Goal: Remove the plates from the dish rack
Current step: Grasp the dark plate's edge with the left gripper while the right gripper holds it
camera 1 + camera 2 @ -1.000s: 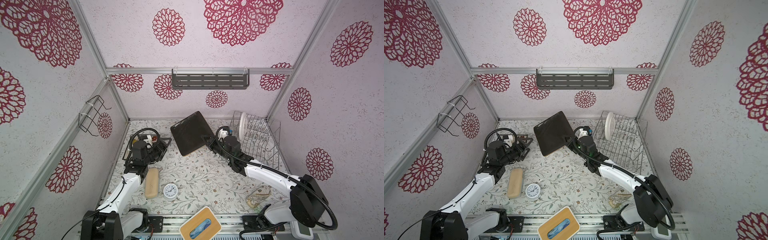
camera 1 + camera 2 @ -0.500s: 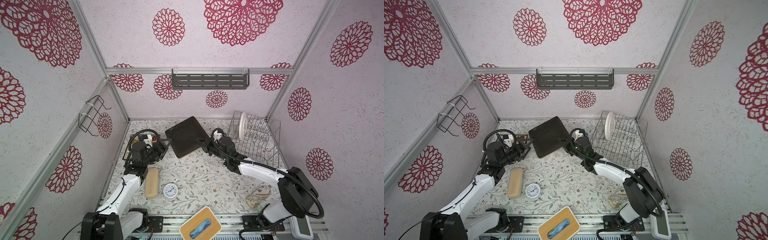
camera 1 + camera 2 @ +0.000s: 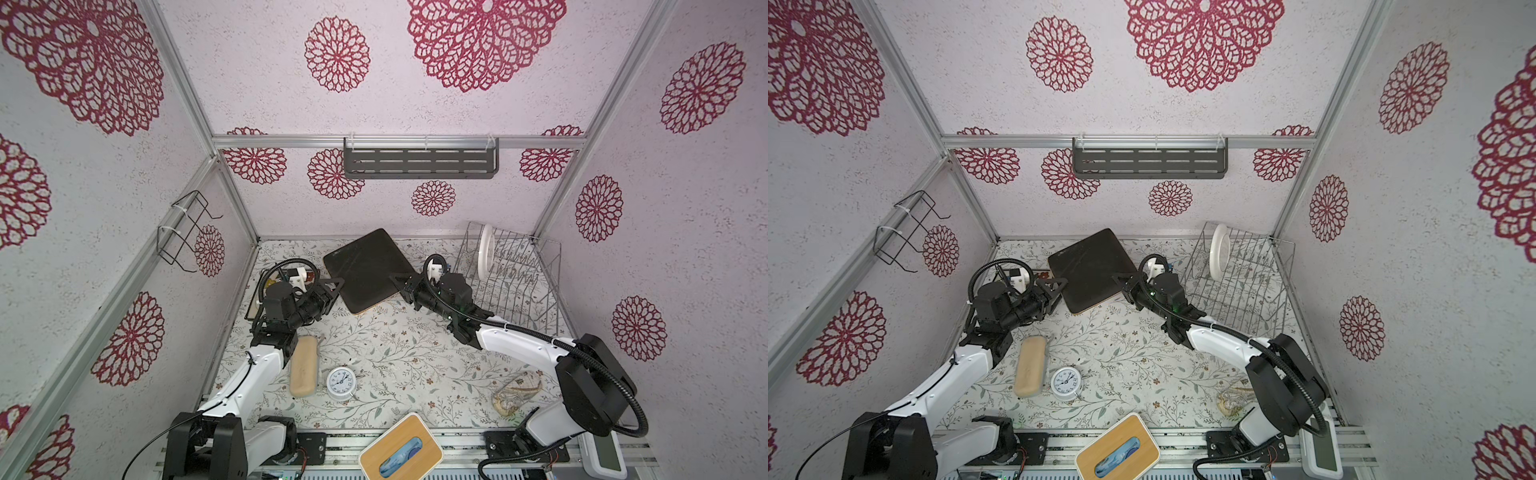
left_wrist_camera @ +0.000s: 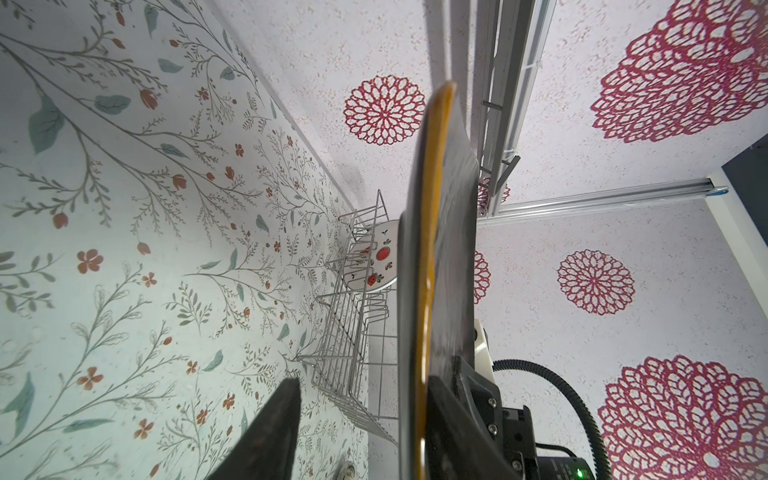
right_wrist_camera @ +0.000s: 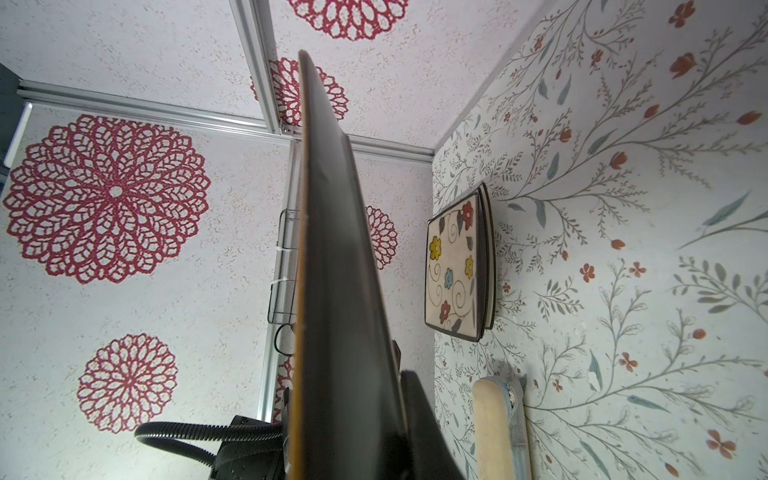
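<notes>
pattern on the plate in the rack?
Plate: white with red watermelon slices, clearest in the left wrist view.

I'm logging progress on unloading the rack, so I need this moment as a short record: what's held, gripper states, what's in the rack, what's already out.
held: dark plate, tilted in the air, left of the dish rack
right gripper: shut on the dark plate's right edge
left gripper: open at the plate's left corner; its one finger seen in the left wrist view stands apart from the plate
in rack: one round watermelon plate, upright
already out: two flowered square plates, stacked on the table
</notes>
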Action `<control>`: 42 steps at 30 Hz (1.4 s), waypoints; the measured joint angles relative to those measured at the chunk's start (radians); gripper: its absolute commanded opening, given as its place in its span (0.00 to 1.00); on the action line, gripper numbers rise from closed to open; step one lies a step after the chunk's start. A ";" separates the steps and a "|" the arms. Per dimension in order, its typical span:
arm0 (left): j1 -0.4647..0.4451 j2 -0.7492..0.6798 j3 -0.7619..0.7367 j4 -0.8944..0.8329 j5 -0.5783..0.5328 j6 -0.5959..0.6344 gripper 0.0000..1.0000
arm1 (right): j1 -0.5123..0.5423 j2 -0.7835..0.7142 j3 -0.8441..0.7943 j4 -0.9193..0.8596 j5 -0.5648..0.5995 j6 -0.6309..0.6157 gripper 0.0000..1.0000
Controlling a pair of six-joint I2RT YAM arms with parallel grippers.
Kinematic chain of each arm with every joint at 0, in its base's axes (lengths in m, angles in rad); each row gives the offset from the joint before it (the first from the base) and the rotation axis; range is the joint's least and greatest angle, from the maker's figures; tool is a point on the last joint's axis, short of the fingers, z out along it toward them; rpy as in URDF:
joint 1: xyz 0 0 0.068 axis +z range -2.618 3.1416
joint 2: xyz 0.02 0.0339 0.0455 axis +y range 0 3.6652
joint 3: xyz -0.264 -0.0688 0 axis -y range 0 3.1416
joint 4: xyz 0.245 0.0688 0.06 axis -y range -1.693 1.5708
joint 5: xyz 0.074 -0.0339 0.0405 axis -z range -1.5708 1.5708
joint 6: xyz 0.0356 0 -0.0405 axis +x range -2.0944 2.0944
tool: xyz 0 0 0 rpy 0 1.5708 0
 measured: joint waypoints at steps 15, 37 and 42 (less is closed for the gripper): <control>0.000 0.000 -0.006 0.017 0.008 -0.008 0.37 | 0.000 0.039 -0.001 0.038 -0.060 0.033 0.00; 0.000 -0.018 -0.006 0.019 0.008 -0.037 0.00 | 0.005 0.059 -0.001 0.064 -0.096 0.072 0.00; 0.000 -0.019 -0.006 0.019 0.008 -0.040 0.00 | 0.000 0.059 -0.001 0.065 -0.096 0.073 0.11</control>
